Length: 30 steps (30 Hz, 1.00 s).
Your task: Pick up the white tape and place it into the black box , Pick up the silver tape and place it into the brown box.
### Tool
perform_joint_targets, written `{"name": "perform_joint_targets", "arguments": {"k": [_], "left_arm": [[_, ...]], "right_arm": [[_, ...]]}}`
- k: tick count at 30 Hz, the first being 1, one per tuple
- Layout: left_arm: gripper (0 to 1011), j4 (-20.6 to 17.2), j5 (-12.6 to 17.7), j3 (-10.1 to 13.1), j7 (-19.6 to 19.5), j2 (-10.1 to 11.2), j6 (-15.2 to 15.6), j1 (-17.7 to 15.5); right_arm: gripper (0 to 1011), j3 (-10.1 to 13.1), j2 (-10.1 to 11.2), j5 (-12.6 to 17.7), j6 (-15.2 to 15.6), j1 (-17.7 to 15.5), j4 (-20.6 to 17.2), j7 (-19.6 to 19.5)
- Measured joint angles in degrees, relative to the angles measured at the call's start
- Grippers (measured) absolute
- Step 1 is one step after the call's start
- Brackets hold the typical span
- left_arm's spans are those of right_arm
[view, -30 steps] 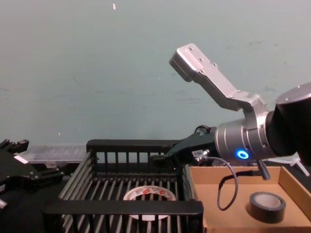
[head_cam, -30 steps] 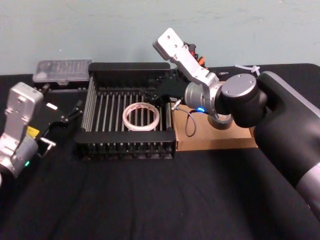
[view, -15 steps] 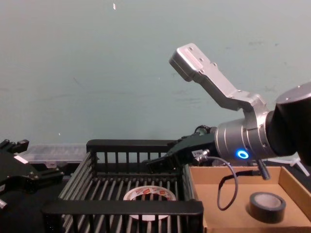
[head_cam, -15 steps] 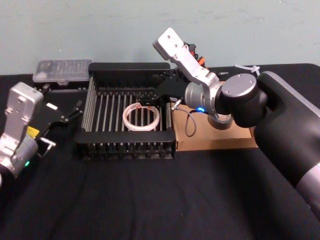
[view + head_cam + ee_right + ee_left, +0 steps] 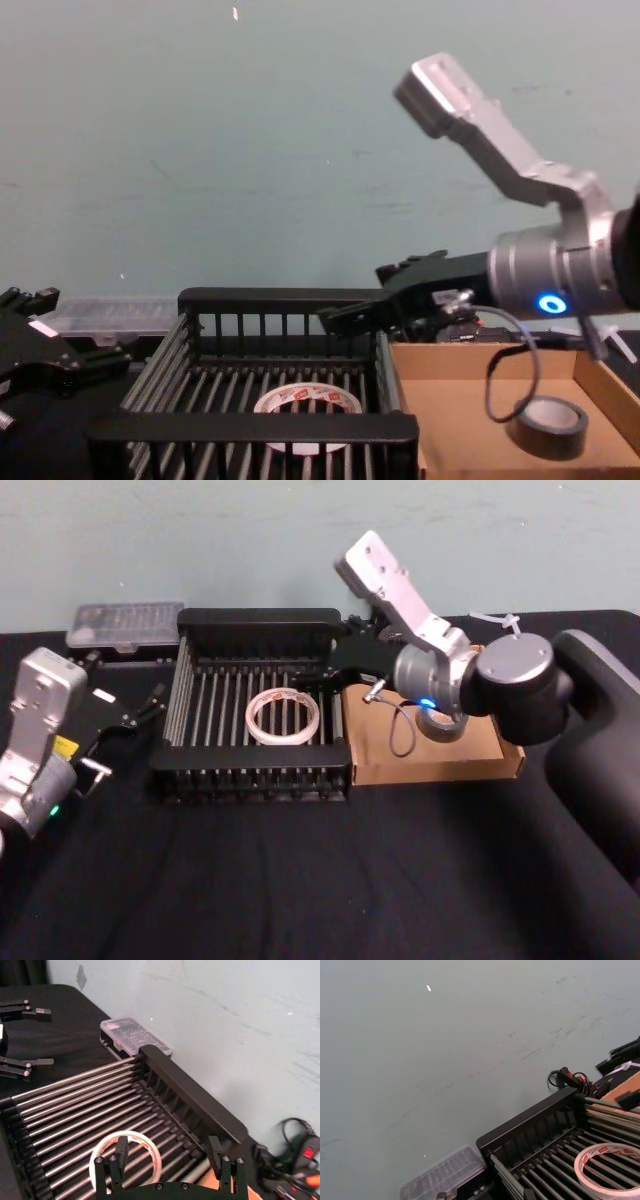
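Note:
The white tape (image 5: 284, 738) lies flat on the barred floor of the black box (image 5: 255, 620), toward its right half. My right gripper (image 5: 322, 680) hangs open over the box's right rim with nothing between its fingers. In the right wrist view the white tape (image 5: 132, 1136) lies below the right gripper (image 5: 168, 1152). The silver tape (image 5: 548, 428) rests in the brown box (image 5: 450, 410), to the right of the black box (image 5: 250, 428). My left gripper (image 5: 130, 715) is parked, open, above the table left of the black box.
A clear plastic case (image 5: 125, 623) lies behind the black box's left corner. A black cable (image 5: 400, 742) loops from my right wrist over the brown box (image 5: 440, 765). A pale wall stands close behind. The black table front (image 5: 320, 880) offers room.
My right gripper has opened wide and the arm has risen and drawn back to the right, off the crate floor. The white tape stays in the black box.

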Motion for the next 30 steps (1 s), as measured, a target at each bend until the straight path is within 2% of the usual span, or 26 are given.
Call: {"name": "perform_joint_targets", "arguments": {"k": [8,14,25,30], "left_arm": [[1001,0.00,0.00,0.00,0.00,0.00,0.00,0.00],[1001,0.00,0.00,0.00,0.00,0.00,0.00,0.00],[1001,0.00,0.00,0.00,0.00,0.00,0.00,0.00],[1001,0.00,0.00,0.00,0.00,0.00,0.00,0.00]], "right_arm": [[1002,3.42,4.36,1.14,1.72,-5.51,-8.66,-2.05],[1002,6.23,7.20,1.96,2.71,-9.87,-13.51,-3.60],[1002,10.35,9.80,2.78,3.17,-16.20,-17.65,-6.08],[1002,12.16,10.21,2.55,1.68,-19.15,-18.52,-7.92]]}}
